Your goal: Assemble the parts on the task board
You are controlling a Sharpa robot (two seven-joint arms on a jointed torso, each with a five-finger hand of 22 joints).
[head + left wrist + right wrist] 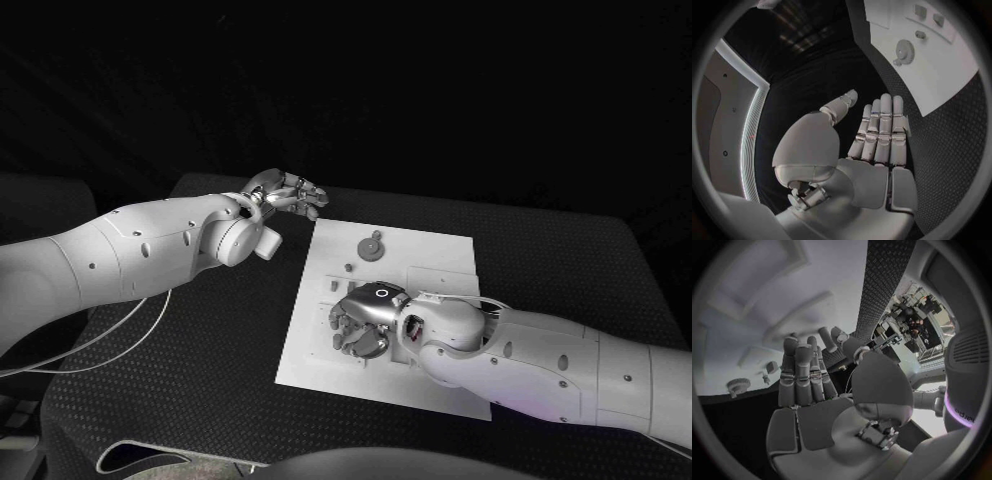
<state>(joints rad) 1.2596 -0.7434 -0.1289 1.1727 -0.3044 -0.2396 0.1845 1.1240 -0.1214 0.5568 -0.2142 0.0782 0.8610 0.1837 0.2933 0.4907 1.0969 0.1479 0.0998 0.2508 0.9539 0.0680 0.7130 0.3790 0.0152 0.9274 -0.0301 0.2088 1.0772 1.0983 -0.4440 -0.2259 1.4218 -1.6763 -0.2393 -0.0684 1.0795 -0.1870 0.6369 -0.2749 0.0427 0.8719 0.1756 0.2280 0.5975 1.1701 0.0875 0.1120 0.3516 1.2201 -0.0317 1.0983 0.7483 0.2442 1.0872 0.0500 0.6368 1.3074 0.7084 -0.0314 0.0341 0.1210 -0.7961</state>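
black table (202, 400), dark room behind. board (433, 255) lies mid-table, white, its long axis running away from the robot. one gear (374, 245) sits on the far part of the board, seen also from the left wrist (904, 49); a few small raised pieces lie just beside it toward the middle, too small to count surely. right hand (361, 325) is low over the near part of the board, palm down; in its wrist view the fingers (795, 372) are extended side by side, a small cylindrical peg seen between their tips and the thumb, though whether the tips touch a part below cannot be told. left hand (289, 195) hovers off the board's far left corner, over bare table; its fingers (879, 127) are straight and together, thumb apart, holding nothing. judged step: right hand reaching for or seating a part on the near board, early in the assembly. next move calls for a fine pinch on a small piece and keeping clear of the gear. count: one board, one gear, two hands.
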